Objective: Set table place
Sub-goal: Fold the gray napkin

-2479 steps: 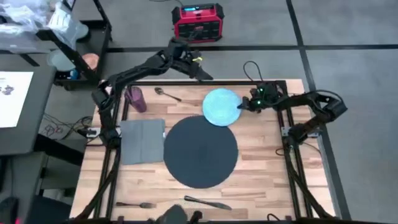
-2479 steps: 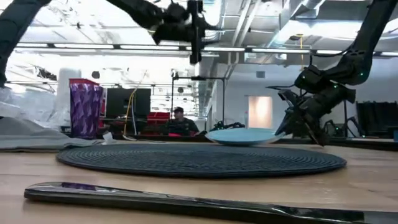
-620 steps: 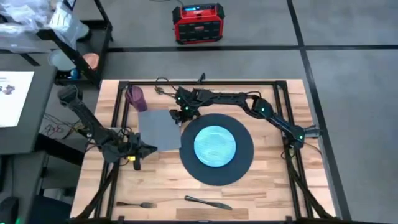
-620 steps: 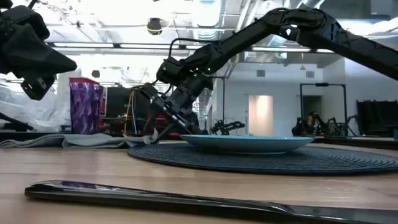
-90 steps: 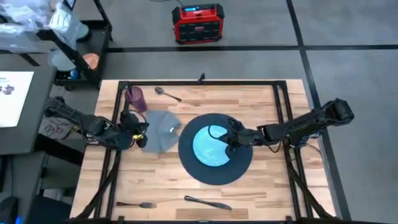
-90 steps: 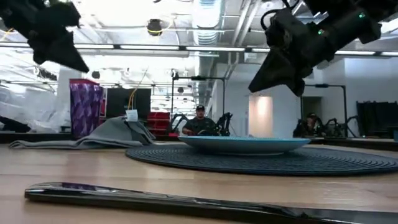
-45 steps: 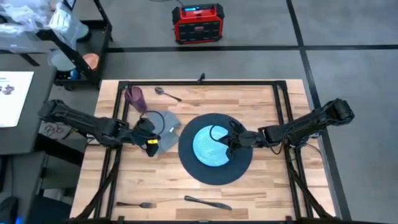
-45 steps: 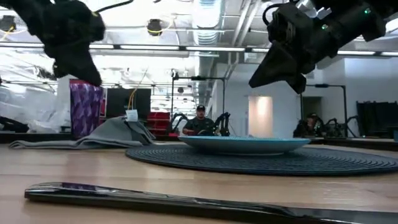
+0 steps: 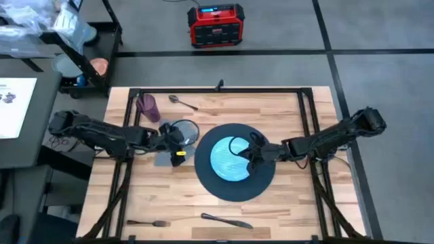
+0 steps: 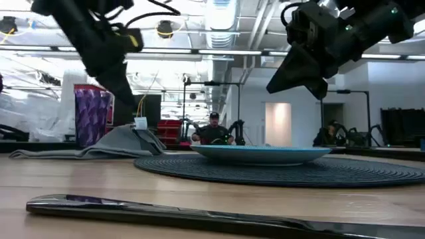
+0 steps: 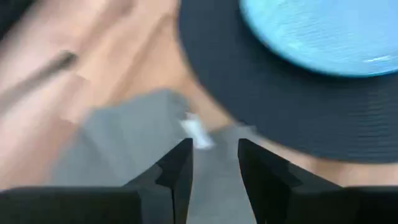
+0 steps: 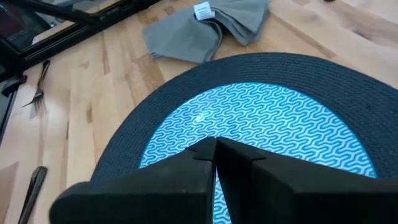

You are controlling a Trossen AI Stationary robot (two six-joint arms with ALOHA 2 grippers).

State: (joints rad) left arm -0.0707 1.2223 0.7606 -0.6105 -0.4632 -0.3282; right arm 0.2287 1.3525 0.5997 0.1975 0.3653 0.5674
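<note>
Entries run left to right, each placed against the round dark navy-black woven mat (image 9: pixel 234 162), the place itself, which lies slightly right of centre on the light wood plank desk (image 9: pixel 285 203) with its black rail frame.

1. Purple tumbler (image 9: pixel 147 106), upright, well left of the mat and beyond it.
2. Left tool (image 9: pixel 178 144), just left of the mat, poised low over item 3. In the left wrist view its fingers stand slightly parted with nothing between them; we judge it is about to take the cloth to straighten it.
3. Grey cloth napkin (image 12: pixel 211 27), crumpled with its white tag showing, beside the mat's left rim; we judge it not yet laid flat.
4. Silver spoon (image 9: pixel 182 102), beyond the mat, near the desk's far edge.
5. Fork (image 9: pixel 148 222) and dark knife (image 9: pixel 226 221), on the near side of the mat, apart from it and unplaced.
6. Light blue patterned round plate (image 9: pixel 231 158), centred on the mat.
7. Right tool (image 9: pixel 248 158), hovering over the plate's right part, fingers pressed together, empty.

Room: grey floor, red case (image 9: pixel 215 22) beyond the desk; a seated person shows far off in the low view.
</note>
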